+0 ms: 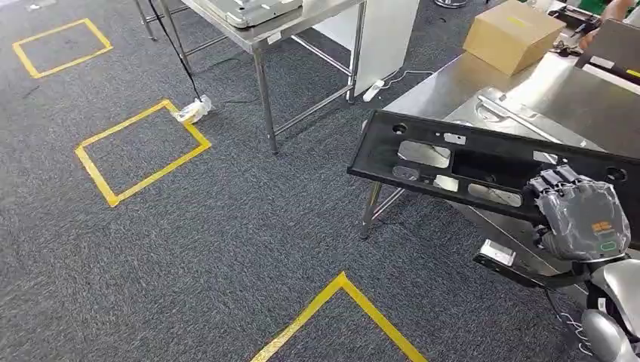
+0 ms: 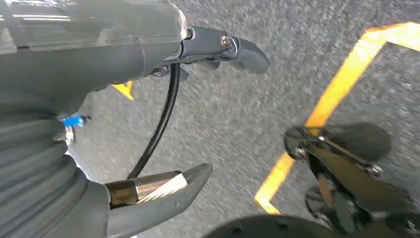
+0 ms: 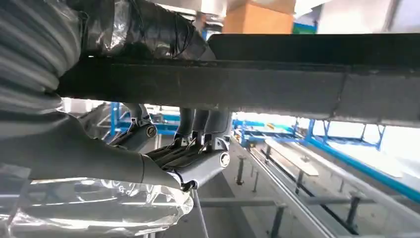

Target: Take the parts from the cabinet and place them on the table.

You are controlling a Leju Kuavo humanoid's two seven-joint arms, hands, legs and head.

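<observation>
A long black plastic panel (image 1: 453, 162) with several cut-outs is held level in the air, its left end past the corner of a steel table (image 1: 445, 83). My right hand (image 1: 577, 215), wrapped in clear plastic, grips the panel's near edge toward its right end. In the right wrist view the panel (image 3: 277, 84) crosses the picture as a dark bar, with my right hand's fingers (image 3: 198, 148) curled under it. My left hand (image 2: 163, 119) hangs over the grey carpet, thumb and fingers apart, holding nothing.
A cardboard box (image 1: 513, 34) and metal parts (image 1: 513, 109) lie on the steel table. A second steel table (image 1: 264, 30) stands farther back on the left. Yellow tape squares (image 1: 140, 151) mark the carpet. A person's arm (image 1: 611, 15) shows at the far right.
</observation>
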